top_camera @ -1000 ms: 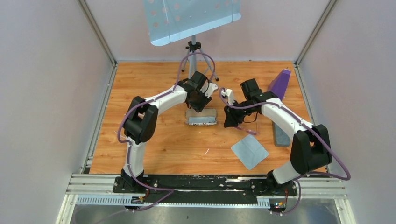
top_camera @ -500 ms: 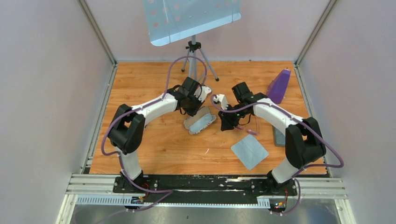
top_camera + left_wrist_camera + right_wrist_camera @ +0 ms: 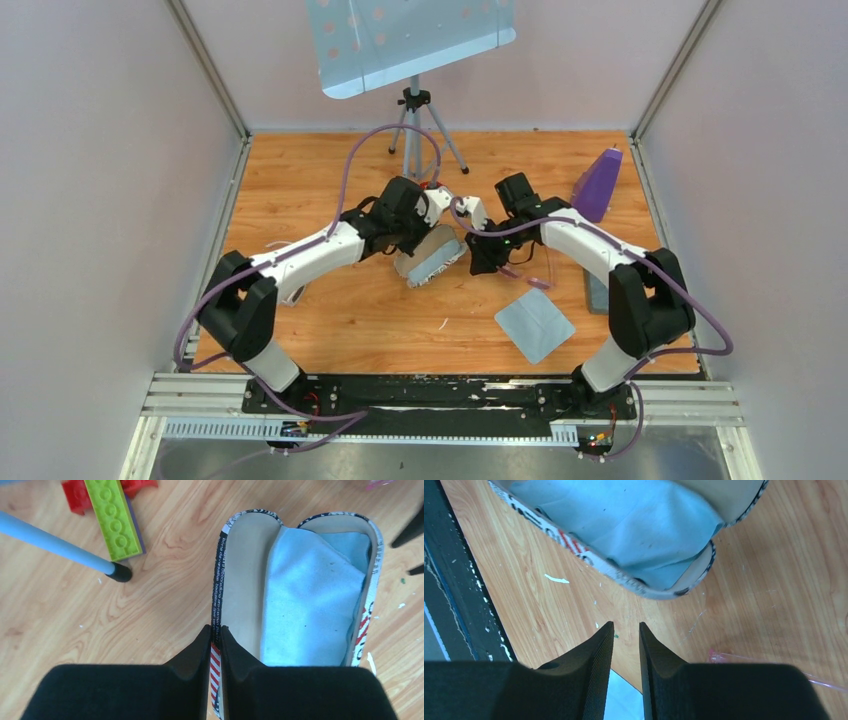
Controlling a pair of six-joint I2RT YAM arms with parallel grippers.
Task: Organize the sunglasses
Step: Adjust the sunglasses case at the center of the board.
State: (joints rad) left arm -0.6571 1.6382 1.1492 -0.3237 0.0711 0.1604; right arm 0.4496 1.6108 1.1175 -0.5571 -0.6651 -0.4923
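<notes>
One end effector holding: your left end effector [image 3: 215, 645] clamps the open case [image 3: 235, 580] rim; sunglasses [image 3: 769, 667] lie just right of your nearer, nearly closed, empty right end effector [image 3: 626, 640].

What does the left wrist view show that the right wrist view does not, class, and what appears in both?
Only the left wrist view shows the lime-green brick, the red brick, the blue tripod leg, and the left gripper shut on the open case's rim. Only the right wrist view shows the sunglasses at its edge and a second cloth. Both show the right gripper, nearly shut on nothing, and the open case with the blue cloth inside.
</notes>
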